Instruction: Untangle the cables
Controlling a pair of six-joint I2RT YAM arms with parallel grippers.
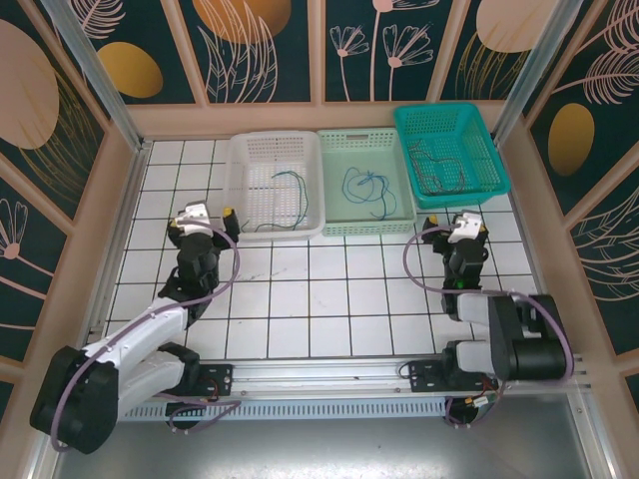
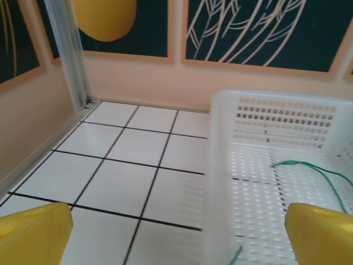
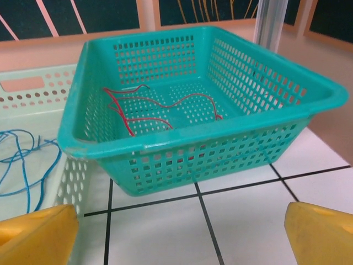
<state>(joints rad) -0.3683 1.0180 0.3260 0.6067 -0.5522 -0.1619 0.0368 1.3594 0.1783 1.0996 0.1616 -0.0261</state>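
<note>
The cables are lying sorted by colour in three perforated plastic baskets, which are standing in a row along the far edge of the white tiled table with black grid lines [image 1: 319, 299].

1. The white perforated plastic basket [image 1: 245, 195] is sitting on the left of the row. A thin green wire [image 1: 300, 195] is curving across its floor. In the left wrist view, this white basket [image 2: 276, 102] is occupying the right half of the frame, with the green wire [image 2: 314, 171] looping over its perforated bottom.
2. The pale green perforated plastic basket [image 1: 334, 215] is sitting in the middle, touching both neighbours. A thin blue wire [image 1: 365, 187] is lying coiled loosely inside it. The right wrist view is showing a corner of this basket [image 3: 33, 88] and part of the blue wire [image 3: 27, 160].
3. The teal perforated plastic basket [image 1: 499, 165] is sitting on the right, turned slightly askew. A thin red wire [image 3: 160, 105] is snaking across its floor; the teal rim [image 3: 187, 141] is facing the camera.

The left gripper [image 1: 203, 218] is hovering just in front of the white basket. Its yellow fingers [image 2: 33, 234] are spread wide apart and are holding nothing.

The right gripper [image 1: 457, 220] is hovering just in front of the teal basket. Its yellow fingers [image 3: 322, 234] are likewise spread wide apart and are gripping nothing.
</note>
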